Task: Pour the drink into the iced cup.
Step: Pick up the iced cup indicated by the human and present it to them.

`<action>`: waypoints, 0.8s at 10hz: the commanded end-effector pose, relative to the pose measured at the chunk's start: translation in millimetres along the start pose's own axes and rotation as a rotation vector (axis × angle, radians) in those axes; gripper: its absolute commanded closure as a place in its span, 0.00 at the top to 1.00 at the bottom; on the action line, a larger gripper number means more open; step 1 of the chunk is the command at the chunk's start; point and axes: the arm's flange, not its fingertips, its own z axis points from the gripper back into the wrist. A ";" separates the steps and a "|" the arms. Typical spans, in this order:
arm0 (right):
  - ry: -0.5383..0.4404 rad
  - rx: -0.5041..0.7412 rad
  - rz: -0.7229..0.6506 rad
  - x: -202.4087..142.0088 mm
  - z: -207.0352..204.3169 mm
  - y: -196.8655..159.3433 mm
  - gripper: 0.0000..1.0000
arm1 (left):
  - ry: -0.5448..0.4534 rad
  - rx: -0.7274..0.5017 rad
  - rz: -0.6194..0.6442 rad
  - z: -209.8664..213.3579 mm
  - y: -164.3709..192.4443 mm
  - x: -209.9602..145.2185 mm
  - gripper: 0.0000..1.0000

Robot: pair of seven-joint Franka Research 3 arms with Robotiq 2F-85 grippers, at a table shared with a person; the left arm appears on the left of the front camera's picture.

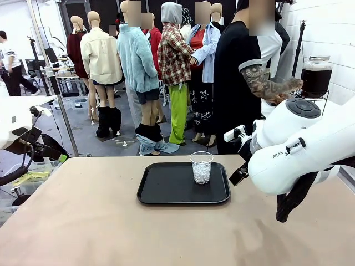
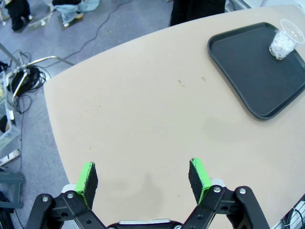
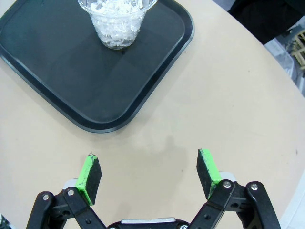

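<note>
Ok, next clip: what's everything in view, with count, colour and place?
table: one, tan
tray: one, black, middle of the table
iced cup: one, clear, on the tray, right of its middle
dispenser jar: one, glass, dark brown drink inside, far right behind the table
person: one, black top, far side, arm toward the jar
left fingers: two, black with green pads, open over bare table
right fingers: two, same colours, open beside the tray

Bare tabletop point(image 3: 214, 95) is left free between the parted fingers of the right gripper point(image 3: 148, 168). Just ahead, the way is barred by the black tray point(image 3: 57, 71) with the iced cup point(image 3: 118, 24) upright on it. Ahead of the left gripper point(image 2: 143, 174) the tabletop is unobstructed; the tray lies well off, ahead and to the right.
</note>
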 end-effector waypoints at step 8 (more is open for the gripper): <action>0.001 0.001 0.001 -0.5 -0.2 0.6 1.00 | -0.005 0.010 0.005 -1.3 1.7 -0.7 1.00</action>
